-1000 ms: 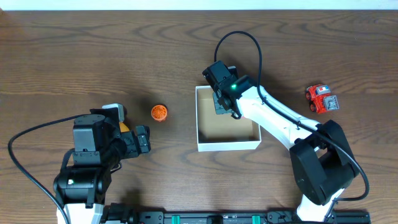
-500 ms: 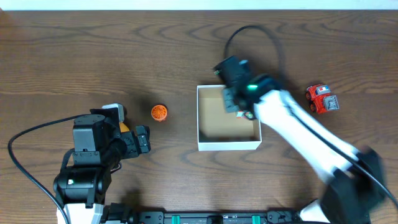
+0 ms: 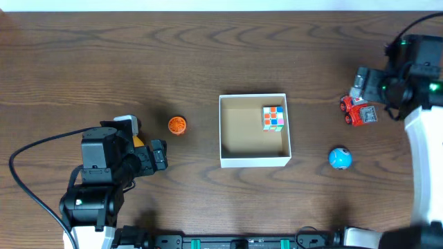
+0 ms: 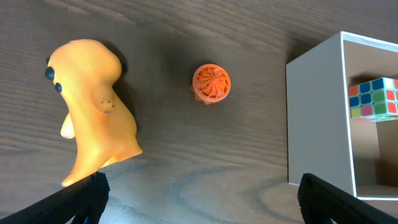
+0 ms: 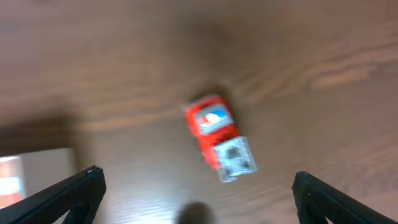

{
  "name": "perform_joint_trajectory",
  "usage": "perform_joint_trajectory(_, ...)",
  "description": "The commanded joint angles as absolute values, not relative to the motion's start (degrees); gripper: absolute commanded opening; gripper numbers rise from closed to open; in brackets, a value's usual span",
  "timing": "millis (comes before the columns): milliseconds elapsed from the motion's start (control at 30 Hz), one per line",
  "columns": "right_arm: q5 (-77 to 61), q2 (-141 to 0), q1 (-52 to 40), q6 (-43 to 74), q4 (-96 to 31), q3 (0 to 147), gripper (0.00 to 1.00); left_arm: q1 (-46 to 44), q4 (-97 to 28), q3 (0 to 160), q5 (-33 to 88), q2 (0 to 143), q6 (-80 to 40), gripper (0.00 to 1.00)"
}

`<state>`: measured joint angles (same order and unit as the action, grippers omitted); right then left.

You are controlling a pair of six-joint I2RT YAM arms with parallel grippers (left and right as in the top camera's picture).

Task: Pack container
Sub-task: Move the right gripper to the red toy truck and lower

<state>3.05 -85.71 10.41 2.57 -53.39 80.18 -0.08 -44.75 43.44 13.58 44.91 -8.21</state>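
The box (image 3: 254, 163) sits mid-table (image 3: 104, 55), with one cube (image 3: 274, 117) in its far right corner. The right pincer (image 5: 202, 199) hangs over the truck (image 5: 219, 138), spread wide and empty; its wrist view is blurred. The left pincer (image 4: 199, 202) is also spread wide and empty, near a yellow figure (image 4: 93, 112) and a small orange toy (image 4: 211, 83), both left of the box.

I judge the step in hand to be picking up the truck. Procedure:

1. I centre the truck between the fingertips. At present it lies slantwise in the wrist view.
2. I turn the wrist until the fingers face its two long sides.
3. I descend straight and close on the red body, not on the grey end.
4. I lift above the box wall before crossing and keep clear of the blue ball (image 3: 339, 158).
5. I release over the bare floor beside the cube.
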Motion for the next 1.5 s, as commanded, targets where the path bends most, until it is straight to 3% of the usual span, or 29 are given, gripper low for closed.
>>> perform_joint_trajectory(0,3.0,-89.9,12.8,-5.9,-52.5,79.9,0.99,-0.3,-44.8,44.8,13.9,44.9,-8.6,0.98)
perform_joint_trajectory(300,1.7,-99.6,14.2,-15.9,-48.8,79.9,0.99,-0.3,-44.8,44.8,13.9,44.9,-8.6,0.98)
perform_joint_trajectory(1267,-0.9,-114.5,14.3,-15.7,-48.4,79.9,0.96,-0.3,-44.8,44.8,13.9,44.9,-8.6,0.98)
perform_joint_trajectory(1467,-0.9,-114.5,14.3,-15.7,-48.2,79.9,0.78,-0.3,-44.8,44.8,13.9,44.9,-8.6,0.98)
